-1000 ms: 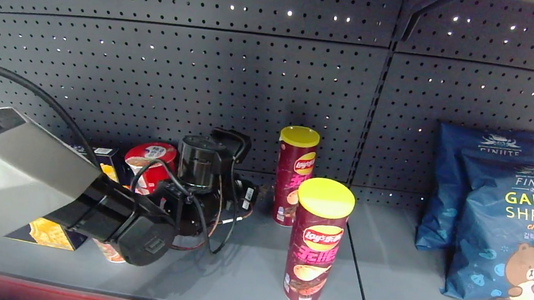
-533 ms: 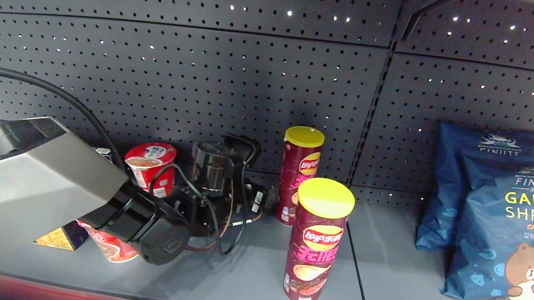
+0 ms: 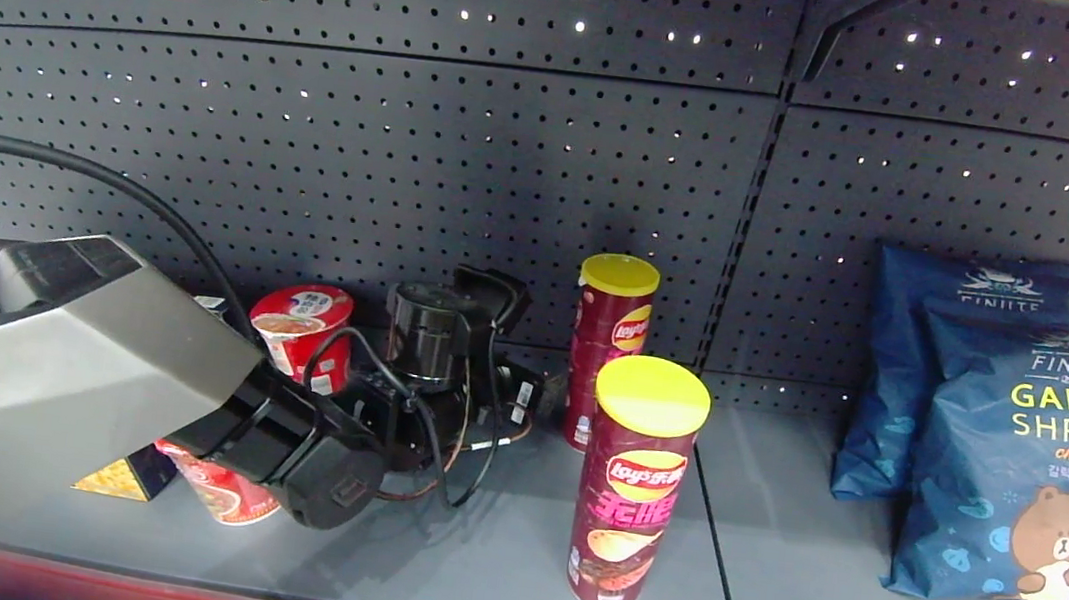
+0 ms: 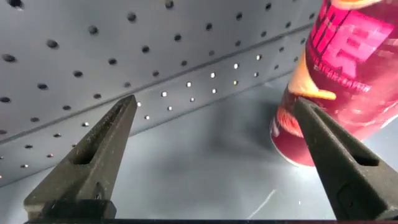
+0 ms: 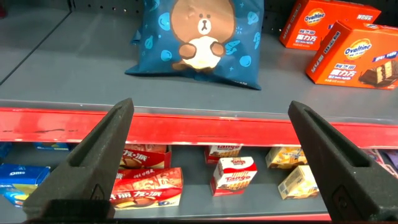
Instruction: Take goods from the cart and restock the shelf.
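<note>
The left tool [image 4: 214,104], spread wide, sits just beside the upright rear chip can [image 3: 609,349] on the shelf [image 3: 466,544], seemingly leaving it standing free behind the front chip can [image 3: 639,483].

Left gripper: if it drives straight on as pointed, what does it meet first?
Probably the pegboard back panel: the gap of the open left gripper faces it. The rear chip can sits beside one finger and might get clipped; depth is unclear.
</note>
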### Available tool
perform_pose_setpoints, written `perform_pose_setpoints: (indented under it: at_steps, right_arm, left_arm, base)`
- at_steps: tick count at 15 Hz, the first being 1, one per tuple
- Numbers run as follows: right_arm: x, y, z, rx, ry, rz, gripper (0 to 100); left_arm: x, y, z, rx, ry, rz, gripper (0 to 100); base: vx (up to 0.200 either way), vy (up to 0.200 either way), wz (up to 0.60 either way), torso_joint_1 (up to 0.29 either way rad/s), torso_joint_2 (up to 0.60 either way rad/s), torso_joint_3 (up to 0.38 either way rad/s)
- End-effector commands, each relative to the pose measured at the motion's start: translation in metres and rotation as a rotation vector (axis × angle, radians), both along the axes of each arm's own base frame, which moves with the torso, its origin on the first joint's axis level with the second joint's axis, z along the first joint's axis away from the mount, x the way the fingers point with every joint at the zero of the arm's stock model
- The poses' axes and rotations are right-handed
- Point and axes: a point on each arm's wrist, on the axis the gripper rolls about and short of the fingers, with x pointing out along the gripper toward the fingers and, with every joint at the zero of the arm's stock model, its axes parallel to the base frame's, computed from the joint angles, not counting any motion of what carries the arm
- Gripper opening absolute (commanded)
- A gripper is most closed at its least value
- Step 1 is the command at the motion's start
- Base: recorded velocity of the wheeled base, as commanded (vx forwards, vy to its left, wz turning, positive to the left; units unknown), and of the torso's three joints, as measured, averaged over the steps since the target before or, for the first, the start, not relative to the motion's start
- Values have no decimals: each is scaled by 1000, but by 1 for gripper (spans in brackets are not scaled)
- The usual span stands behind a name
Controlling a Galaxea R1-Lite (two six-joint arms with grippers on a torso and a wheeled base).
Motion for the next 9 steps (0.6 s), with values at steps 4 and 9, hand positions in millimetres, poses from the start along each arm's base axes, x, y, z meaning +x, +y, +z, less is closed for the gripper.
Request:
perform_pose_setpoints:
  at_steps: [4,9]
  right_arm:
    - [0,0,0,0,-2,1,100]
    - [0,0,0,-7,1,1,100]
  left_arm:
    - [-9,11,32,-19,-62,69,100]
    - [-68,64,118,-82,-179,155,100]
  base:
    - [0,0,0,0,0,0]
    - [0,0,0,0,0,0]
